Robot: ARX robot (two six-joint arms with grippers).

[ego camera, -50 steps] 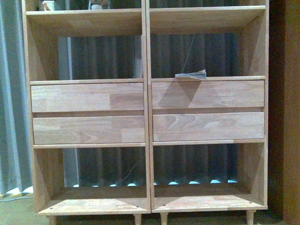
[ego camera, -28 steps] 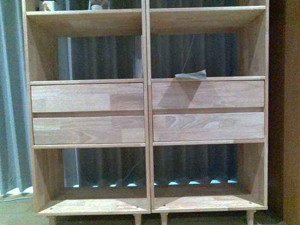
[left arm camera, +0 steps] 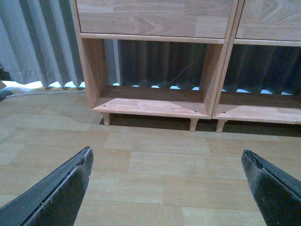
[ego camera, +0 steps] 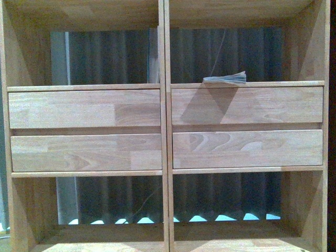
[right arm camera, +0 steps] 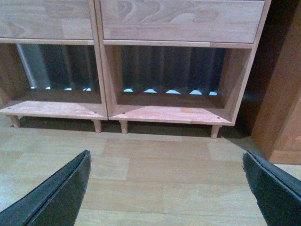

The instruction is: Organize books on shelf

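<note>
On the ledge above the right column's upper drawer front (ego camera: 247, 105), at about one o'clock from the front view's middle, a thin book (ego camera: 224, 80) lies flat in the wooden shelf (ego camera: 166, 131). Low over the plank floor (left arm camera: 155, 188), the left gripper (left arm camera: 165, 151) is spread wide and empty, and the right gripper (right arm camera: 166, 153) likewise.

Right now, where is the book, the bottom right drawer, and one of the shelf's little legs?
book (ego camera: 226, 80): front view, middle of the edge facing the camera.
bottom right drawer (ego camera: 247, 148): front view, centre of its wooden front.
shelf leg (left arm camera: 193, 124): left wrist view, middle of the short peg.
</note>
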